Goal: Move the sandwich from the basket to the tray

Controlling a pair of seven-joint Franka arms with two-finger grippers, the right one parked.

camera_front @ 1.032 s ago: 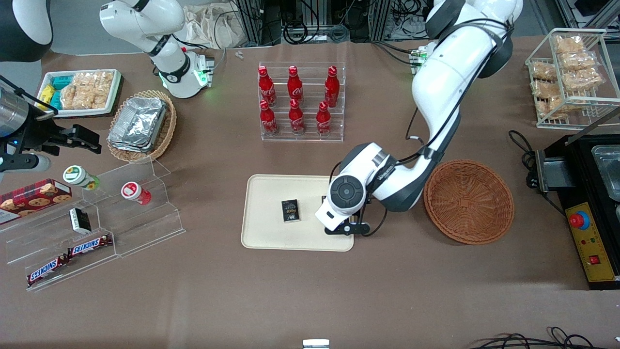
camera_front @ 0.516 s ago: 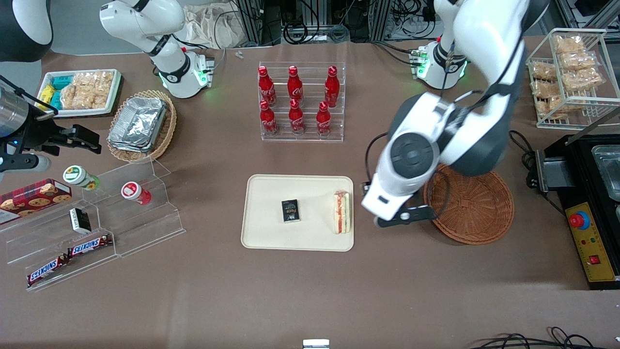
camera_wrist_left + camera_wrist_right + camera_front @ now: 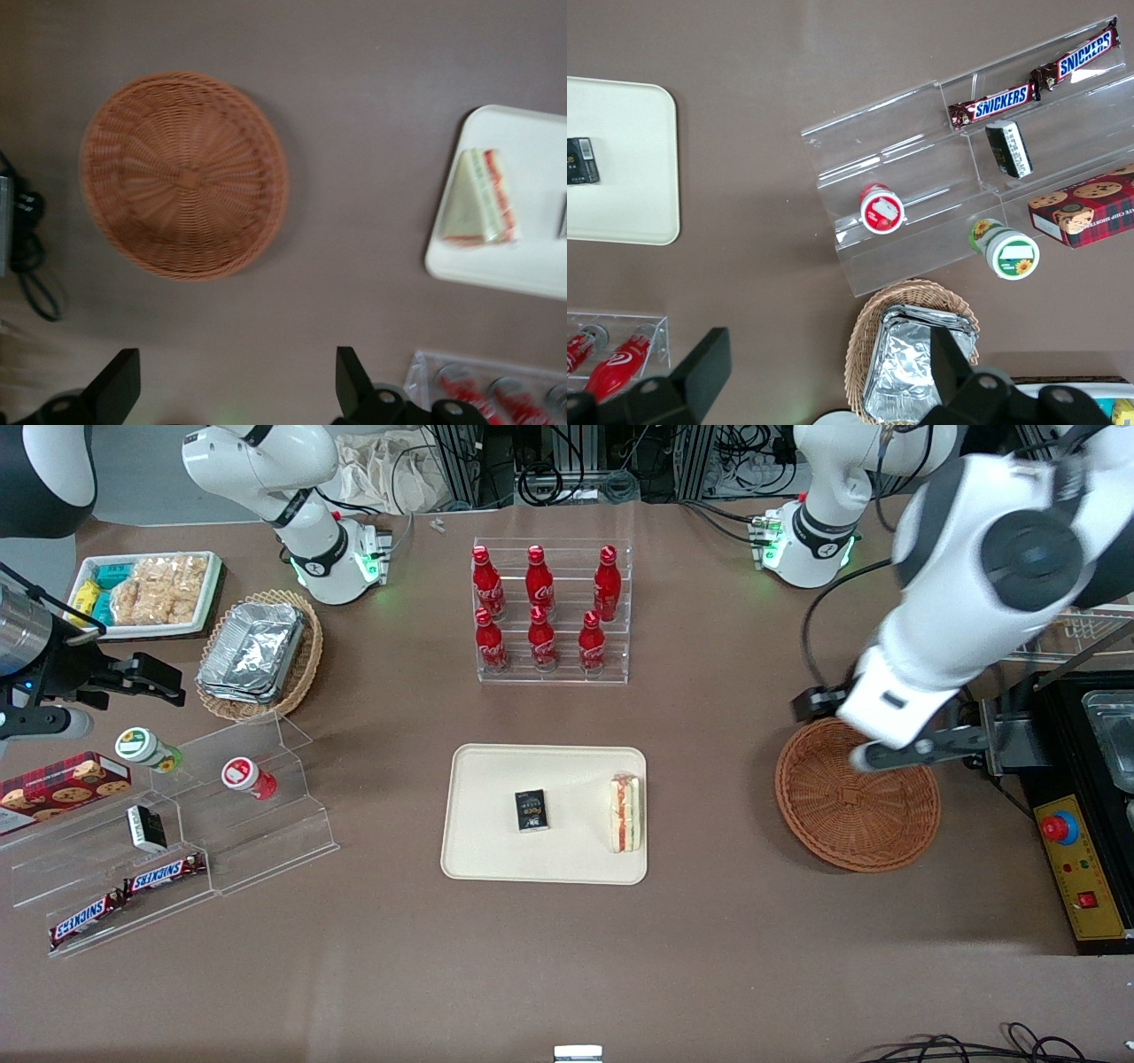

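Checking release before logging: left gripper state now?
Left gripper: open, jaws spread and empty, above the basket. Sandwich lies on the tray.

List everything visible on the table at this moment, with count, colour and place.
sandwich: 1, cream with red-green filling, on tray's edge nearest the basket
tray: 1, cream-beige, table centre
small black box: 1, on tray beside sandwich
basket: 1, reddish-brown wicker, empty, toward working arm's end
cola bottles: 6, red, in clear rack farther from camera than tray
foil containers: silver stack, in tan basket toward parked arm's end
Snickers bars: 2, on clear stepped shelf
gripper: 1, black fingers, open, above the basket's rim
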